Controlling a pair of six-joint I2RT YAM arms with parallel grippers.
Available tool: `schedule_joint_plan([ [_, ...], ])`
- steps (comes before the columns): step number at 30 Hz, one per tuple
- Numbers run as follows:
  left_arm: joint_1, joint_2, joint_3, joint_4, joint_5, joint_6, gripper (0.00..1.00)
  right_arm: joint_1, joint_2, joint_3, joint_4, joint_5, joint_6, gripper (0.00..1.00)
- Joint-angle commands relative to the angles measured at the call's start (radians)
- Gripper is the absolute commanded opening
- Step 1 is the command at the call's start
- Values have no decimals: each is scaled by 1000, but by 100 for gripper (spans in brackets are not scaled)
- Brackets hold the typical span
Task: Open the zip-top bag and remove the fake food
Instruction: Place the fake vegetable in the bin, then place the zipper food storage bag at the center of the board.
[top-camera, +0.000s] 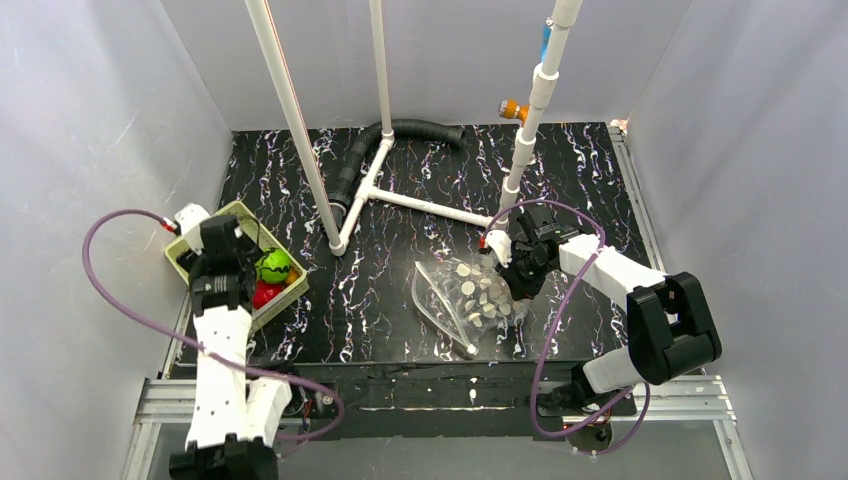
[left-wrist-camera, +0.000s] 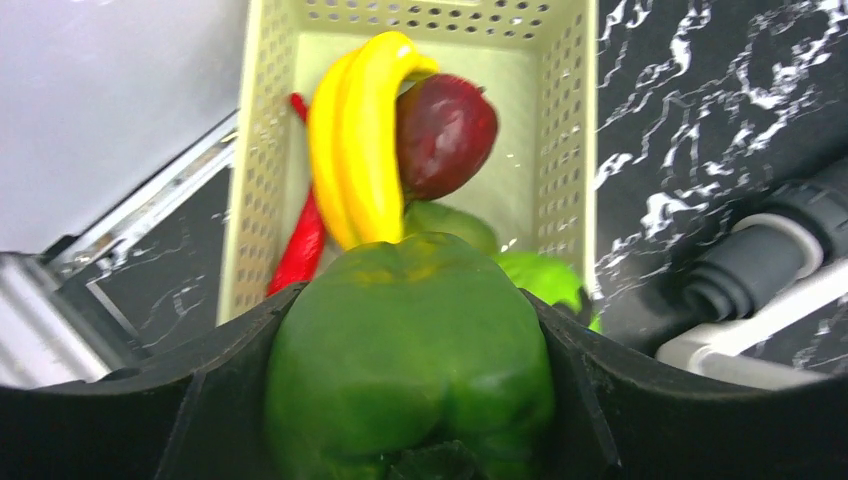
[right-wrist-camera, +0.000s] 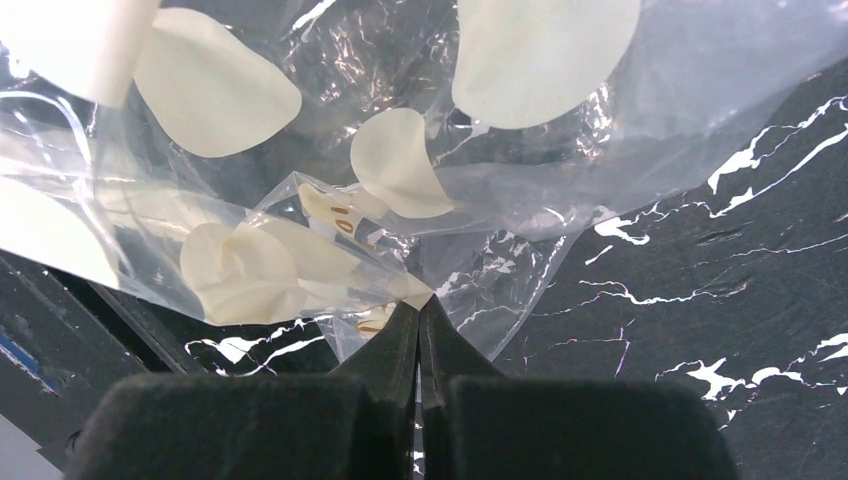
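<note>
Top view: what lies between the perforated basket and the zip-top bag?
Between basket and zip-top bag, only bare marbled tabletop, shown in the top view; a white pipe's foot stands just behind that stretch.

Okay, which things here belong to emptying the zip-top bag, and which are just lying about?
Job: zip-top bag, green pepper, banana, dark red fruit, red chili, basket.
Lying about: white pipes, black hose, orange fitting.

We saw the black two-finger right gripper, its tips pressed together on a crumpled edge of the clear floppy plastic bag printed with pale whitish round dots, against a black tabletop veined white.
</note>
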Motion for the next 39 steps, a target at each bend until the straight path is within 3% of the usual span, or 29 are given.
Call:
schedule_joint_plan([
  [1,81,164,94,163,182,-16,5,-2,-1,41,-22,-10,-1,1],
  [6,144,464,185,225,212,9,14,-2,1,36,-24,-17,0,1],
  [8,145,548,228,219,219,12,25,-2,4,39,-25,-23,0,1],
  [11,145,626,255,250,231,21,48,0,13,42,-29,-27,2,1],
  [16,146,707,315,222,225,31,97,1,15,42,-31,-30,0,1],
  [23,145,625,325,168,168,-46,98,3,2,46,-29,-34,2,1],
  [29,147,470,321,105,246,-97,98,-13,-68,47,-24,-64,14,1],
  [36,137,256,214,61,507,-80,98,-137,-128,61,-9,-125,81,4],
  [39,116,152,144,46,763,-44,98,-177,-141,56,-11,-155,96,23],
])
